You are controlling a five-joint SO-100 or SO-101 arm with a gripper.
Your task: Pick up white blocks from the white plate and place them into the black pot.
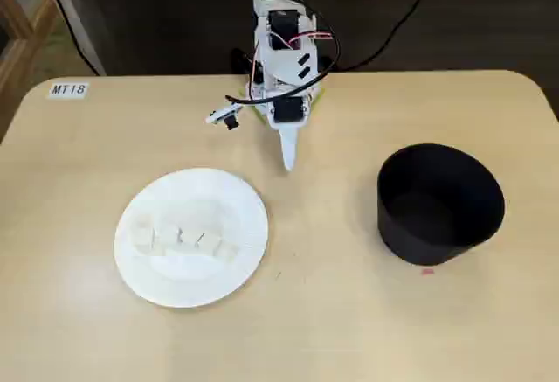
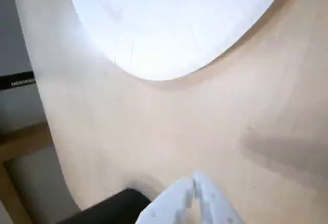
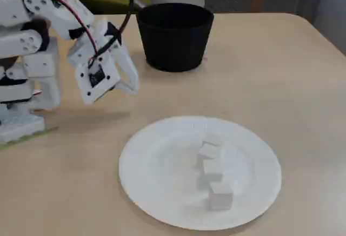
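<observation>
Nearest the wrist camera: white fingers (image 2: 177, 203), pressed tip to tip, clenched on nothing, pointing up the wrist view toward the plate; held above bare tabletop, apart from every object; dark pot edge just left of them at the bottom of that view.

Outward from there: gripper (image 1: 287, 160) tapered downward in a fixed view, hanging off the folded white arm (image 1: 284, 59) at the table's far edge, between plate and pot but touching neither; same gripper (image 3: 131, 85) seen from the side in another fixed view, tilted down toward the table (image 1: 349, 312), shadow beneath it.

White plate (image 1: 240, 264) lying flat on the light wooden table, to the left in that fixed view; ribbed rim visible; plate (image 3: 151, 171) in front in the other fixed view; plate (image 2: 205, 29) filling the top of the wrist view.

White blocks (image 1: 183, 242) gathered near the plate's centre, in a loose row, close together; blocks (image 3: 212, 171) counted as about four from the side, the exact number hard to tell.

Black pot (image 1: 441, 225) upright to the right, well apart from the plate; pot (image 3: 174, 44) standing behind the plate, interior dark.

Label reading MT18 (image 1: 68, 90) stuck at the table's far left corner.
</observation>
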